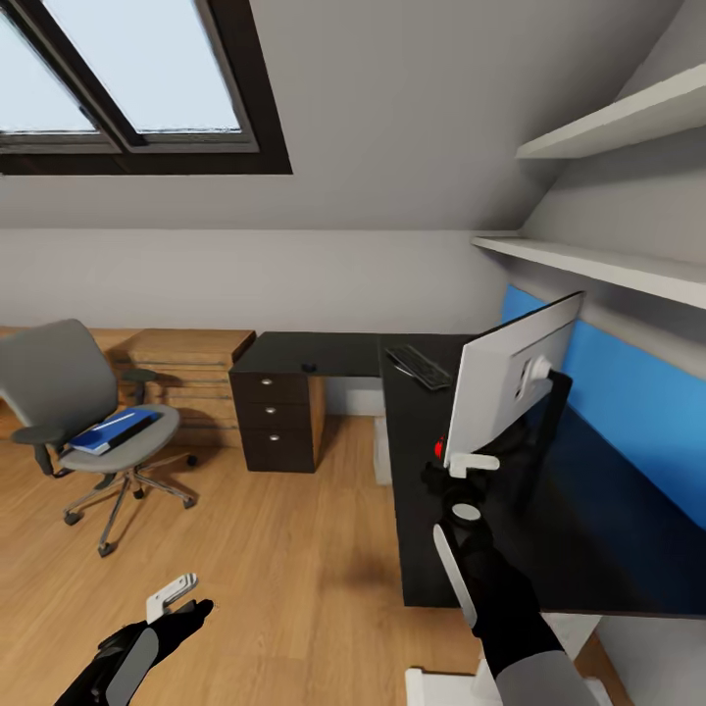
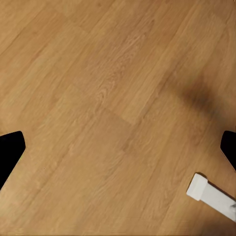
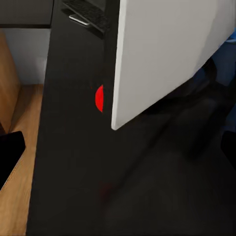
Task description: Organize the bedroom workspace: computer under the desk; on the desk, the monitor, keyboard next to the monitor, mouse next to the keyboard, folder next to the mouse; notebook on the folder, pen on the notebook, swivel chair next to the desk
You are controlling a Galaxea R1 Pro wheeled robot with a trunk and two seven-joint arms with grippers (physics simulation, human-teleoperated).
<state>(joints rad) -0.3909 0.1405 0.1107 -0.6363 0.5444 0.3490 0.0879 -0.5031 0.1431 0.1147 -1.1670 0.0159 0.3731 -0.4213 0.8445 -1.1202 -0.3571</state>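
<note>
Folder (image 1: 110, 431) lay on the swivel chair (image 1: 69, 392) seat, well apart from the table (image 1: 549, 510); not yet moved. Left pincer (image 1: 175, 596) hung released over bare wood floor (image 1: 294, 549). Keyboard (image 1: 420, 367) lay on the table beyond the monitor (image 1: 510, 378). Right pincer (image 1: 461, 469) sat at the monitor's lower corner; grip could not be told. Stacking remained.

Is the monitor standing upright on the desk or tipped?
Upright: the monitor stands on the desk, its pale back toward the camera, right gripper at its lower corner.
</note>
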